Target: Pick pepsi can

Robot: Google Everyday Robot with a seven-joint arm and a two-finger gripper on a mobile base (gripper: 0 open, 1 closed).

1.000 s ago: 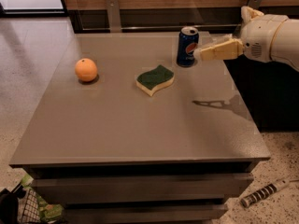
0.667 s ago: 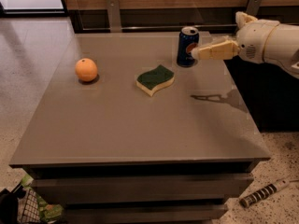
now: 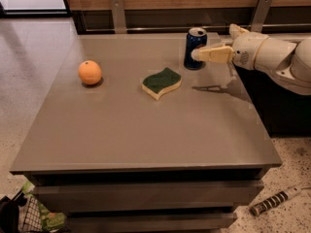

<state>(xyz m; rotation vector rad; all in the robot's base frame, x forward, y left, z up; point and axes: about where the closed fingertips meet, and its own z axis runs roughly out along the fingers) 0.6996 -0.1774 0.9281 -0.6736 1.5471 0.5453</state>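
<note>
The pepsi can (image 3: 195,46) is dark blue with a silver top. It stands upright toward the back right of the grey table (image 3: 146,130). My gripper (image 3: 210,43) reaches in from the right at can height, on a white arm (image 3: 272,57). It is open. The near fingertip (image 3: 197,55) overlaps the can's right side in this view. The other finger (image 3: 236,30) shows farther back, to the right of the can. Nothing is held.
An orange (image 3: 90,72) lies at the table's left. A green and yellow sponge (image 3: 162,82) lies in the middle, left of and nearer than the can. A wooden wall with metal brackets (image 3: 116,13) runs behind. A striped object (image 3: 274,200) lies on the floor at lower right.
The arm and gripper have moved left toward the can, so the near finger now reaches across its right side. The can, sponge and orange have not moved.
</note>
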